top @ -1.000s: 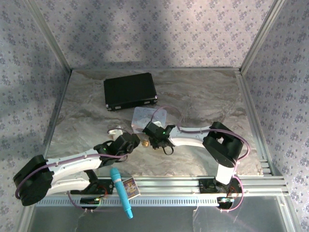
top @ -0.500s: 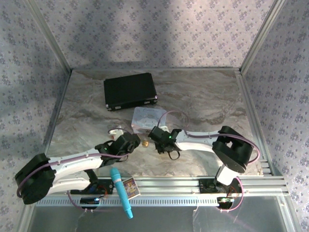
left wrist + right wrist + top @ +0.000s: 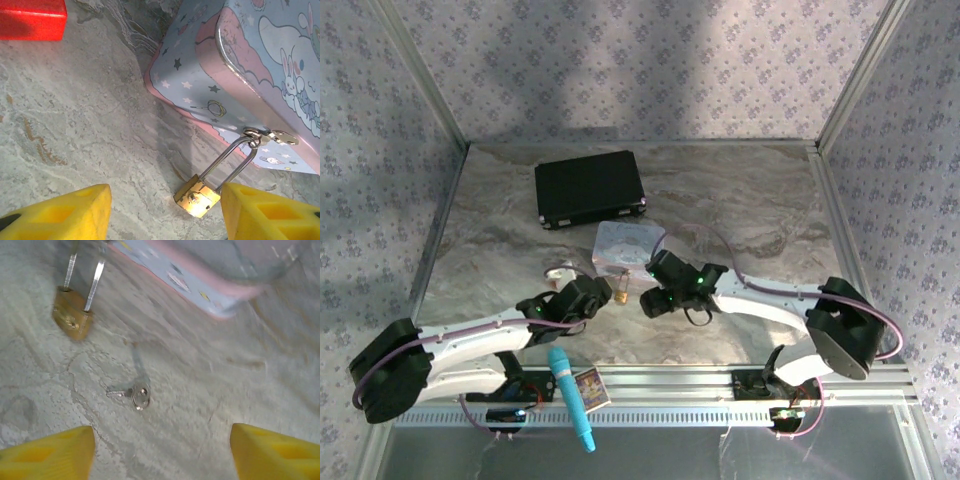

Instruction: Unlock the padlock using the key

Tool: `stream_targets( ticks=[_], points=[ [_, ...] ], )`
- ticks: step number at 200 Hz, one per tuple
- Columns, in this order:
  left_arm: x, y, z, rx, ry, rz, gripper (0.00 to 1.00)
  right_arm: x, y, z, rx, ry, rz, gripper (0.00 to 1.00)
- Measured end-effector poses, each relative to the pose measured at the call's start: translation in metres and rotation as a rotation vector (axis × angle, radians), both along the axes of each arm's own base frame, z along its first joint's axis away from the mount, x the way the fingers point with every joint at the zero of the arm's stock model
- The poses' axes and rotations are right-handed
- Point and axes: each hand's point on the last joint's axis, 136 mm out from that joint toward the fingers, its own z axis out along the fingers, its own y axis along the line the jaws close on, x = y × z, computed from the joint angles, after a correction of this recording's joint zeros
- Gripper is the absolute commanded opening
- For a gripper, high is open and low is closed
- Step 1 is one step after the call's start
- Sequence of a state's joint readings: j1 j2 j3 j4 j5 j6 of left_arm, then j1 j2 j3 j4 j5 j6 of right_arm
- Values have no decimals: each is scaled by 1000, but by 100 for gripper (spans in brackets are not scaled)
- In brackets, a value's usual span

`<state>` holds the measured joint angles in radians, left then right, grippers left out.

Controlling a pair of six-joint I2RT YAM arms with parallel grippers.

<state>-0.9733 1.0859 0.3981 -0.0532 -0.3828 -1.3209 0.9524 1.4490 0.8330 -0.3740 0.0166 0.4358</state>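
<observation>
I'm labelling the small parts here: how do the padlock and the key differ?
The padlock has a chunky brass-gold body; the key is thin and silvery. The padlock's shackle is hooked through the latch of the tin; the key lies loose on the table, apart from it. Both are small metal pieces.
</observation>
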Motion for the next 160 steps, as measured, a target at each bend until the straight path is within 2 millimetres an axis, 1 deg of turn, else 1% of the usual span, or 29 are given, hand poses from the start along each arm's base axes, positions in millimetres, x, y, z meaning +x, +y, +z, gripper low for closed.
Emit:
stream_targets(
  ticks=[4,17,26,36,58,79,100,131,160],
  points=[
    [0,0,0,0,-1,1,59,2,3,0,8,3,8,39],
    [0,0,2,-1,-4,0,59,8,14,-2,20,5,41,38],
    [0,0,4,-6,-9,0,59,11,20,-6,18,6,66,34],
    [0,0,6,-12,-15,1,59,14,26,-12,13,9,79,32],
    [0,2,10,-19,-26,7,59,18,31,-30,-24,23,93,29],
    [0,5,11,-19,-35,13,59,20,27,-46,-67,33,85,27],
    [-1,8,11,-16,-40,18,59,20,28,-46,-68,27,83,23],
    [-1,9,12,-14,-43,22,59,16,26,-45,-53,6,64,22],
    [0,8,10,-11,-40,21,58,3,26,-44,-33,17,48,22]
  ],
)
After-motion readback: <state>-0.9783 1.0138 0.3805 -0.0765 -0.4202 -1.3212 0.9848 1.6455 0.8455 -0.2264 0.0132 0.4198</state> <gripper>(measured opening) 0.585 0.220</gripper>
